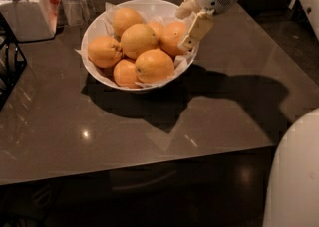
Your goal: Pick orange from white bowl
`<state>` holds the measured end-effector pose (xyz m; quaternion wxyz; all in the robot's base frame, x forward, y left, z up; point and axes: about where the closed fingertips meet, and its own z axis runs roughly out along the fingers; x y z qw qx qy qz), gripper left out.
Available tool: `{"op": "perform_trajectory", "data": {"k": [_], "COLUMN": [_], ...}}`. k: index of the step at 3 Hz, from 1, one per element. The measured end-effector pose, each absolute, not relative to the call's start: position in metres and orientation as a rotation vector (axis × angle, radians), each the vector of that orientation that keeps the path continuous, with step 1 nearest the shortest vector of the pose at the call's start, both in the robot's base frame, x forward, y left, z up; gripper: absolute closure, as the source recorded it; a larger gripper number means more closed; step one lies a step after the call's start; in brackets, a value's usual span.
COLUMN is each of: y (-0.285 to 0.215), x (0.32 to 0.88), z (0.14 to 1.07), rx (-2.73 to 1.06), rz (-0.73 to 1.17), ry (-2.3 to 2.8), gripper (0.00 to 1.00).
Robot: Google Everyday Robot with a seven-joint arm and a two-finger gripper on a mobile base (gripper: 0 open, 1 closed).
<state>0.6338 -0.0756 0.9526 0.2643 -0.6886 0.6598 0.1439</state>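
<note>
The white bowl (pixel 145 4), lined with crinkled white paper, stands at the back of the dark table and holds several oranges. The orange (pixel 169 37), deeper in colour than the others, lies at the bowl's right side. My gripper (pixel 191 22) reaches in from the upper right over the bowl's right rim, right against this orange. Its fingers are apart: one finger (pixel 198 28) lies along the orange's right front, the other (pixel 185 10) is behind it. The gripper holds nothing.
A white square lidded jar (pixel 22 14) and a clear glass (pixel 75 11) stand at the back left. A black wire rack (pixel 7 69) is at the left edge. The robot's white body (pixel 294 181) fills the bottom right. The table's front edge (pixel 149 164) runs across below.
</note>
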Motion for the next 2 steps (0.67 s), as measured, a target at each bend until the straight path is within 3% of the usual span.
{"op": "perform_trajectory", "data": {"k": [1,2], "y": [-0.07,-0.064], "x": [0.63,0.632], "z": [0.948,0.937], "rx": [-1.864,-1.874], "rz": [0.423,0.485], "ry": [1.782,1.778], "gripper": [0.23,0.27]}}
